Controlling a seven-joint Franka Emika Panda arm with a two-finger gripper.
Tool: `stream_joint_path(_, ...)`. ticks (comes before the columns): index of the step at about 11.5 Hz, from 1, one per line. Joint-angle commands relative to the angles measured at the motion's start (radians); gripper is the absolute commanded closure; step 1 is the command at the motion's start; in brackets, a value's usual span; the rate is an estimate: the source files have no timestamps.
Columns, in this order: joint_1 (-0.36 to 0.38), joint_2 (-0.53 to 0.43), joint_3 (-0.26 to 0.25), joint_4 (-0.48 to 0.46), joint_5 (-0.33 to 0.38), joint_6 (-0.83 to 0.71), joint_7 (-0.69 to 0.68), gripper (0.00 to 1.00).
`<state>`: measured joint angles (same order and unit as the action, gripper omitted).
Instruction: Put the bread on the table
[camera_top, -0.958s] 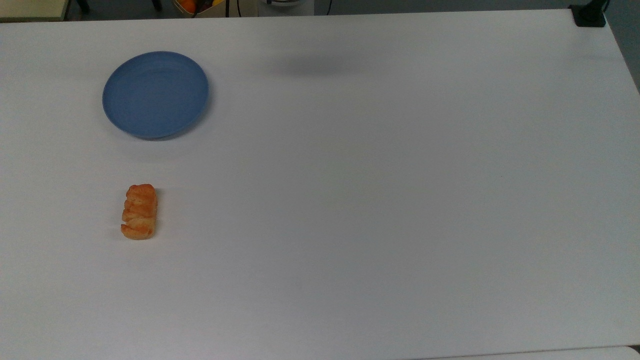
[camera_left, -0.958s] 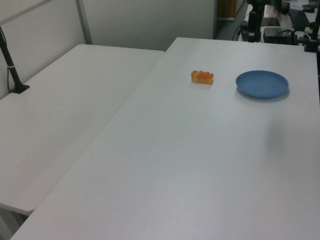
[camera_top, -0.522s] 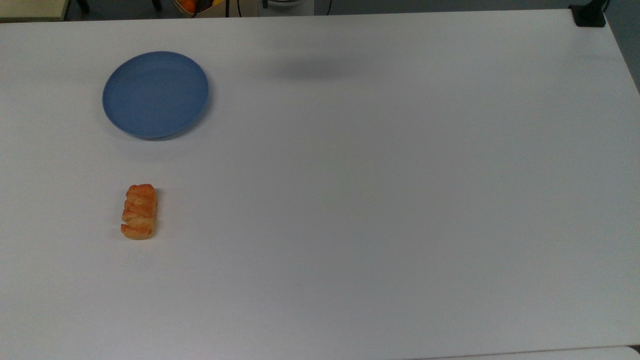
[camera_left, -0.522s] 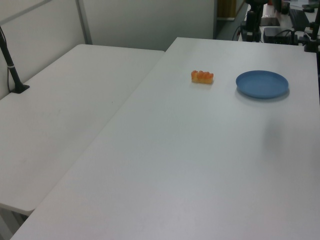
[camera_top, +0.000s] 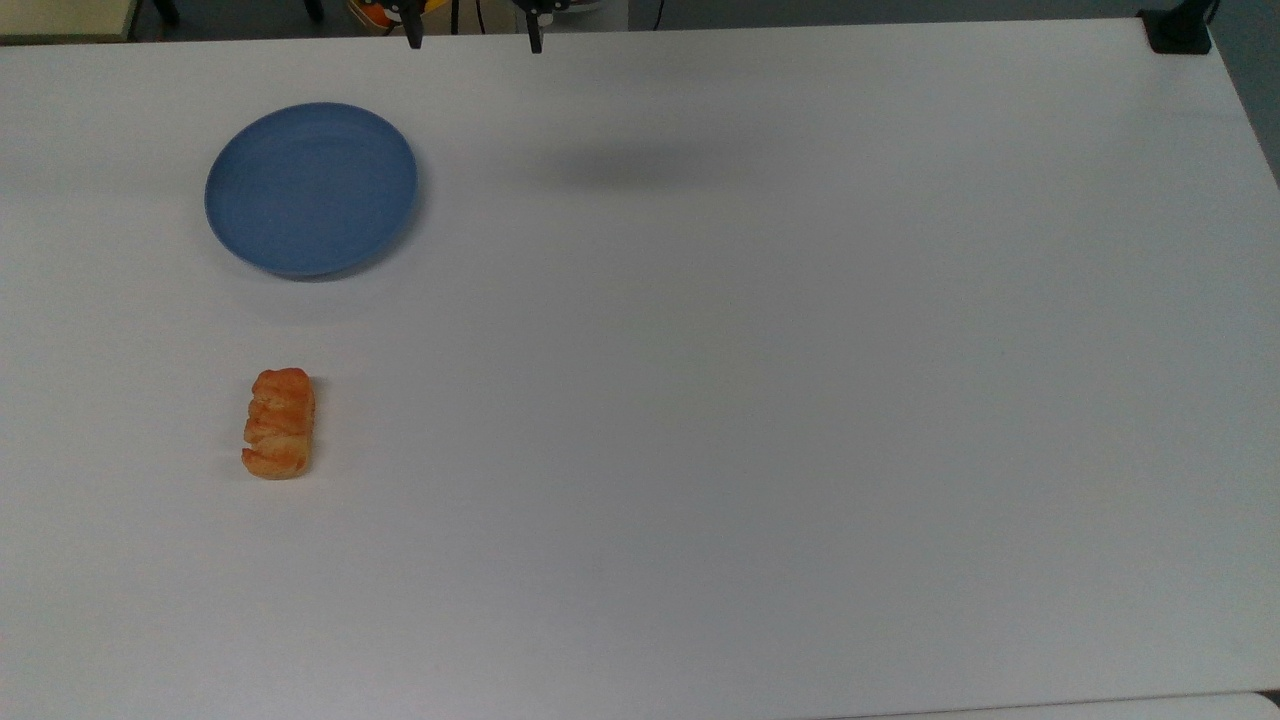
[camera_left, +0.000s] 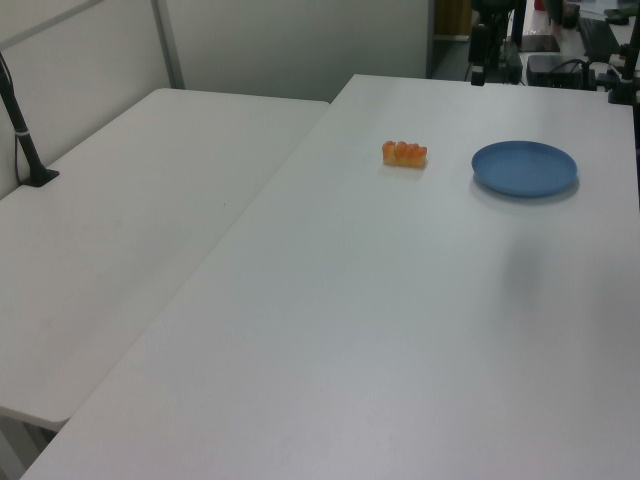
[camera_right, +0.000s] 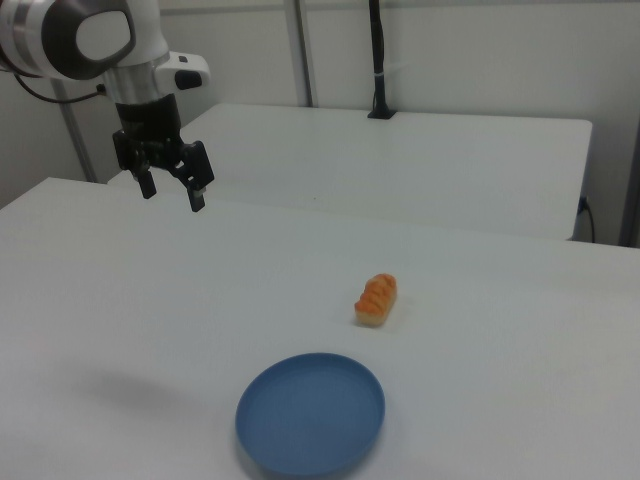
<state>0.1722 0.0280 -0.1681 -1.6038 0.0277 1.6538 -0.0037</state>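
Observation:
The bread, a small orange ridged roll, lies on the white table toward the top view's left. In the right view the bread rests on the table beyond the plate. My gripper hangs high over the table at the right view's left, open, with nothing between its fingers and well apart from the bread. In the top view the gripper has its two dark fingertips poking in at the upper edge. In the left view the bread sits just left of the plate.
An empty round blue plate stands close to the bread. A second white table adjoins this one. A black clamp post sits at the top view's upper right corner.
The gripper's fingertips have come into the top view at its upper edge, and its shadow on the table has shifted slightly. Bread and plate have not moved.

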Motion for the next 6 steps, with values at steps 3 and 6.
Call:
stream_joint_path(3, -0.079, -0.005, 0.074, 0.013, -0.008, -0.02, 0.01, 0.0)
stream_joint_path(6, -0.077, -0.011, 0.075, 0.01, -0.04, -0.023, 0.014, 0.0)
